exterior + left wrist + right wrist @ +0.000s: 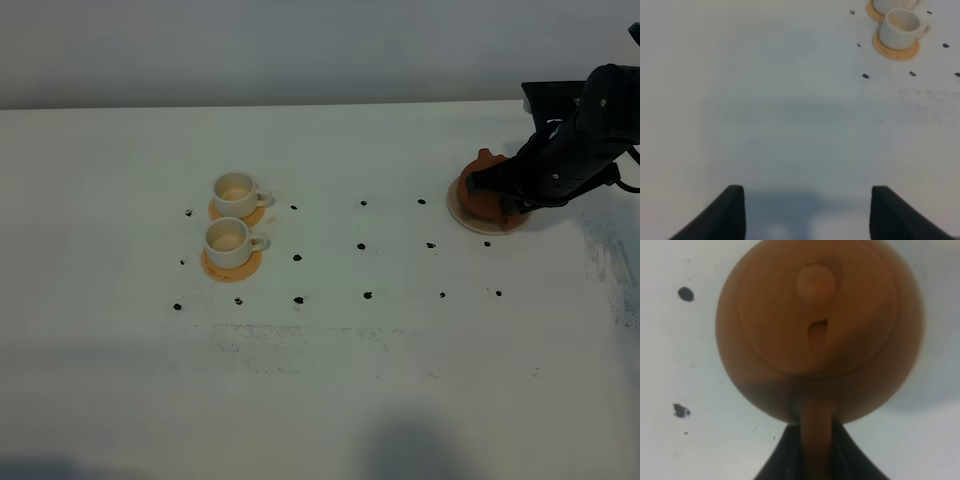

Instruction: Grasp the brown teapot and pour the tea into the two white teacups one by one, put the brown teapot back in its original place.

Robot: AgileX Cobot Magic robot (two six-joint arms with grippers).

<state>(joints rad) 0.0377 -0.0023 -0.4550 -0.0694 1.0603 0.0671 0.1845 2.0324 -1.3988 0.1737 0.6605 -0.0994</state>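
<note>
The brown teapot [482,192] sits on its pale cream saucer [470,219] at the right of the table. My right gripper [510,205] is shut on the teapot's loop handle [816,440]; the right wrist view looks straight down on the knobbed lid [815,285]. Two white teacups stand on orange coasters at the left, one farther [236,190] and one nearer [230,241]. The nearer teacup [900,29] also shows in the left wrist view. My left gripper [807,212] is open over bare table, outside the exterior high view.
Black dots [362,246] mark a grid across the white table [330,340] between cups and teapot. Grey smears [605,260] lie near the right edge. The right arm [580,140] reaches in from the back right.
</note>
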